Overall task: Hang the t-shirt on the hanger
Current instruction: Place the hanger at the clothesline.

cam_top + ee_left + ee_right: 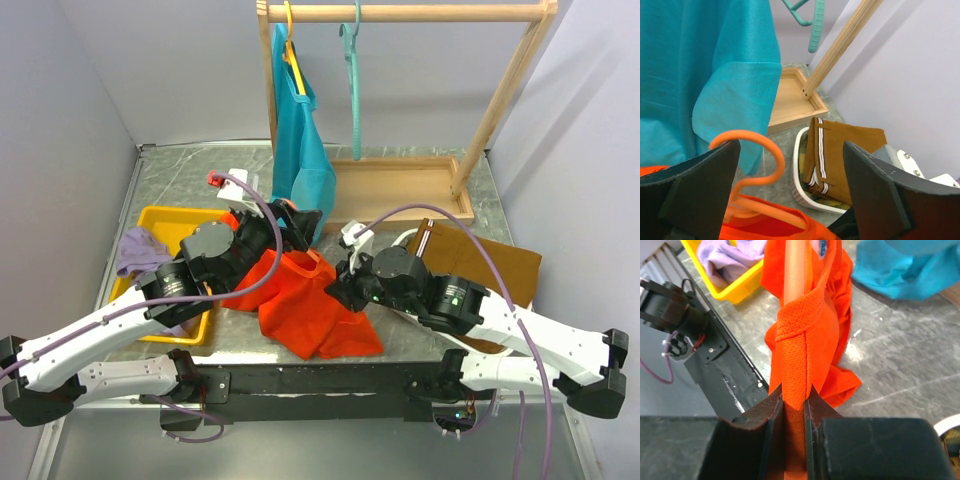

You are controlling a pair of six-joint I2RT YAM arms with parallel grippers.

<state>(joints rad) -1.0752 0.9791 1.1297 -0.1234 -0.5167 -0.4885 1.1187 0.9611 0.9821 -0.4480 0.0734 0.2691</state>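
The orange-red t-shirt (300, 305) hangs from my right gripper between the two arms. In the left wrist view the hanger (760, 150) shows its curved orange hook rising out of the t-shirt's collar (775, 227). My left gripper (790, 195) is open, its dark fingers wide apart on either side of the hook and touching nothing. In the right wrist view the t-shirt (805, 335) is draped over one arm of the hanger (794, 270). My right gripper (794, 400) is shut on that cloth-covered arm. From above, the left gripper (300, 222) is behind the shirt and the right gripper (338, 290) at its right edge.
A wooden rack (400, 14) at the back holds a teal-blue t-shirt (298, 150) on a yellow hanger (289, 40) and a bare teal hanger (353, 90). A yellow tray (165, 222) with lilac cloth (140, 250) sits left. A white basket (799, 165) with a brown garment (490, 262) sits right.
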